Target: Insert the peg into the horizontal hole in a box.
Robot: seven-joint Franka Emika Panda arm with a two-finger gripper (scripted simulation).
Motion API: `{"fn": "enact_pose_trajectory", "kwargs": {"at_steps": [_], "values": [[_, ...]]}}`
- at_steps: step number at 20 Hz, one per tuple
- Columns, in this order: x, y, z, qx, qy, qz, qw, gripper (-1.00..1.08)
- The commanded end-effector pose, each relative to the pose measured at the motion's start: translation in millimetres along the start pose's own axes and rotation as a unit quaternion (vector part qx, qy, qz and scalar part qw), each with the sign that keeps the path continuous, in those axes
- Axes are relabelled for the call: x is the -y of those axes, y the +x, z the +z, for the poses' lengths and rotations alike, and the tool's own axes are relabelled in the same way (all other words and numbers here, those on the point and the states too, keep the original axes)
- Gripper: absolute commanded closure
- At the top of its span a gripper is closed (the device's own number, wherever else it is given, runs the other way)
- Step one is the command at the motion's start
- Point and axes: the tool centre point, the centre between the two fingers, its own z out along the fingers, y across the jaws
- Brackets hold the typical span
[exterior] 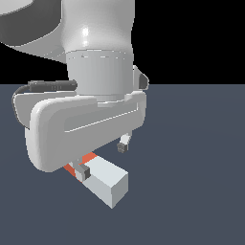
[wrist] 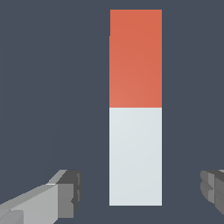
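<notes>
While the end effector (wrist: 139, 192) hangs spread wide, the peg (wrist: 135, 109) lies between its fingers (wrist: 65, 192), untouched.

gripper (exterior: 103, 160) open astride peg (exterior: 106, 180)

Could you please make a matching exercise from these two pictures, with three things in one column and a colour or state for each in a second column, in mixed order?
Things:
1. One end of the peg
2. The other end of the peg
3. The gripper

Colour or state:
A. open, one finger on each side of the bar, not touching it
B. orange-red
C. white

Right pairs: 1-B, 2-C, 3-A.

In the wrist view the fingers stand apart from the peg, with dark floor visible between them and the bar.
</notes>
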Motion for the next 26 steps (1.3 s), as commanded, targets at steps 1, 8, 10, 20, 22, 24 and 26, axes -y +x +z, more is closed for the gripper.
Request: {"fn": "enact_pose_trajectory", "kwargs": {"at_steps": [1,8,10,20,22,24,26], "values": [[0,0,0,0.000,0.000,0.000,1.0000,-0.92],[0,1,21,0.000,0.000,0.000,1.0000,-0.92],[0,1,32,0.000,0.000,0.000,1.0000,-0.92],[0,0,50,0.000,0.000,0.000,1.0000,1.08],[0,0,50,0.000,0.000,0.000,1.0000,1.08],[0,0,50,0.000,0.000,0.000,1.0000,1.08],[0,0,50,0.000,0.000,0.000,1.0000,1.08]]}}
